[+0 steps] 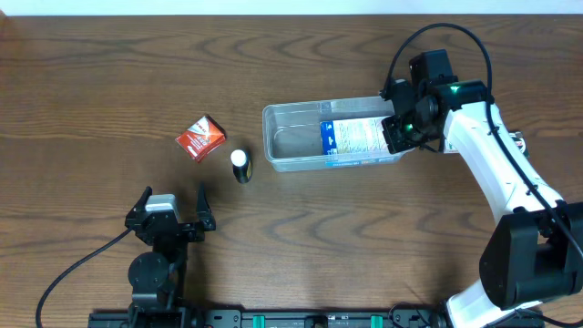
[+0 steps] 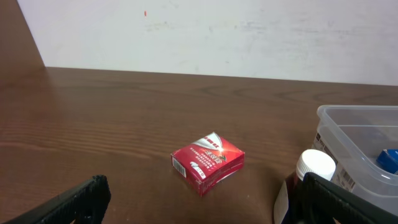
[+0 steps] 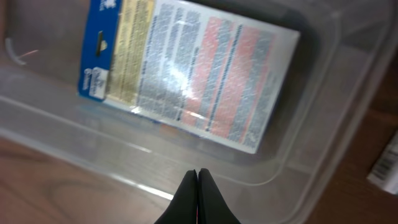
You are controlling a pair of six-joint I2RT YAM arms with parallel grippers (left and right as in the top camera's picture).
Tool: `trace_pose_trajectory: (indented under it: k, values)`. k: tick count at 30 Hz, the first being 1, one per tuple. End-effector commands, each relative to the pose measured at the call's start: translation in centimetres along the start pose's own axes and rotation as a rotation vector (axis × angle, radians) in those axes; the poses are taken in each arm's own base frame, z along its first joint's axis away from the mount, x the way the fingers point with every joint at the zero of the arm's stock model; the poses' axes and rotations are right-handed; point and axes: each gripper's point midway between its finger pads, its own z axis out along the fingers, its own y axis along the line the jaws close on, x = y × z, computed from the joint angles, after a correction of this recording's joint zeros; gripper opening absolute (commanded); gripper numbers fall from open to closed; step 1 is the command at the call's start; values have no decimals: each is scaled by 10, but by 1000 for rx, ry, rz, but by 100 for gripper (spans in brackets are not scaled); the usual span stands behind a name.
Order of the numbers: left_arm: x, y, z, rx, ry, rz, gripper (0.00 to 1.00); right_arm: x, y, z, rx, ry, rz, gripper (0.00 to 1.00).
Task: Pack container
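The clear plastic container [image 1: 290, 142] lies mid-table with a blue-and-white carton [image 1: 355, 137] flat inside its right half. My right gripper [image 1: 402, 133] hangs over the tub's right end. In the right wrist view its fingertips [image 3: 198, 175] are pressed together, empty, just above the container's near wall [image 3: 124, 162], and the carton [image 3: 193, 71] lies beyond them. My left gripper [image 1: 173, 206] rests near the front edge, open. Its fingers [image 2: 78, 200] frame a small red box [image 2: 208, 162], which sits well ahead of them.
The red box [image 1: 200, 138] sits left of the container. A small dark bottle with a white cap [image 1: 240, 165] stands between box and tub, and the bottle [image 2: 314, 168] is close to my left gripper's right finger. A white wall rises behind the table.
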Motion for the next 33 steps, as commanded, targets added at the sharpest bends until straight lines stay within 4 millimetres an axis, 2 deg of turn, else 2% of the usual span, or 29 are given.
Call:
trace_pose_trajectory:
  k: [1, 25, 33]
  values:
    - [17, 1, 3, 2, 40, 19, 98, 2, -4, 2, 51, 9, 12, 1]
    - [17, 1, 3, 2, 40, 19, 98, -2, -17, 2, 146, -15, 140, 1]
    - [17, 1, 3, 2, 40, 19, 98, 0, -22, 13, 174, -31, 172, 1]
